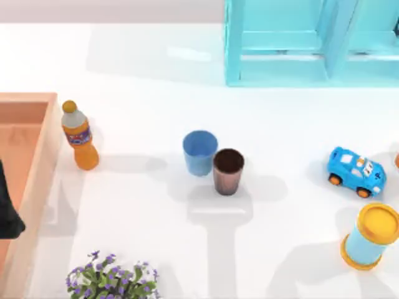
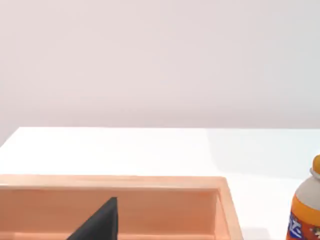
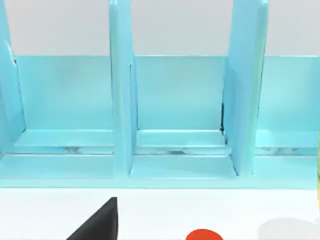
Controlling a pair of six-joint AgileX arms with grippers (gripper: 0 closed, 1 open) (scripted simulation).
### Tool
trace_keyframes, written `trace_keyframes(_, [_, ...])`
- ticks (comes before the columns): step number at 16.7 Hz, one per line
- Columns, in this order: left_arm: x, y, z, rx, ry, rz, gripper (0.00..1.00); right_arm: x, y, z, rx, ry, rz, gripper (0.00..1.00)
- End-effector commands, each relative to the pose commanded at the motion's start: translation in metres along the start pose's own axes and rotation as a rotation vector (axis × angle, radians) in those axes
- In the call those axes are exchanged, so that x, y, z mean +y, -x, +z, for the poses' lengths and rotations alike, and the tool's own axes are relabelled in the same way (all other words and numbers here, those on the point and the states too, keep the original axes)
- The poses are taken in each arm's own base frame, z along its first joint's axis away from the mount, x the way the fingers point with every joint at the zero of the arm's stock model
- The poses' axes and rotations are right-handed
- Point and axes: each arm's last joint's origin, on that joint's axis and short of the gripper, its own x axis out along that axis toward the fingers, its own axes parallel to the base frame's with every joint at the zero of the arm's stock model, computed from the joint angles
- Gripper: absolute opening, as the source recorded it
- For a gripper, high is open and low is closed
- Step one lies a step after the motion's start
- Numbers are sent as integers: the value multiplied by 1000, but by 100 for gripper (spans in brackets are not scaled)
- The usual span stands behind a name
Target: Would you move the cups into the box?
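The light blue cup (image 1: 200, 152) and the brown cup (image 1: 228, 171) stand upright, touching, mid-worktop (image 1: 156, 249), well right of the box (image 1: 38, 163). The left hand (image 1: 9, 215) hangs over the box at the left edge; whether it is clenched cannot be told.

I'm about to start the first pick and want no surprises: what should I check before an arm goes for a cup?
1. Both cups upright: light blue cup and brown ribbed cup stand mouth up. Ok.
2. Room between the cups for fingers: they stand side by side, touching or nearly so. Not ok.
3. Wooden box open on the table's left: ok.
4. Path to the box: orange soda bottle stands just beside its rim. Not ok.
5. Left gripper over the box: fingers' state cannot tell.
6. Right gripper facing the turquoise shelf: cannot tell.
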Motion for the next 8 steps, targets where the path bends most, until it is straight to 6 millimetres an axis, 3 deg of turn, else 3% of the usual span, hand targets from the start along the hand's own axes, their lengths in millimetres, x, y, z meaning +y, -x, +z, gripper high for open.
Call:
trace_keyframes(4, [0, 0, 6, 16, 8, -4, 100, 0, 0, 0, 0, 0, 0, 100])
trace_keyframes(8, [-4, -3, 42, 116, 56, -28, 100, 0, 0, 0, 0, 0, 0, 100])
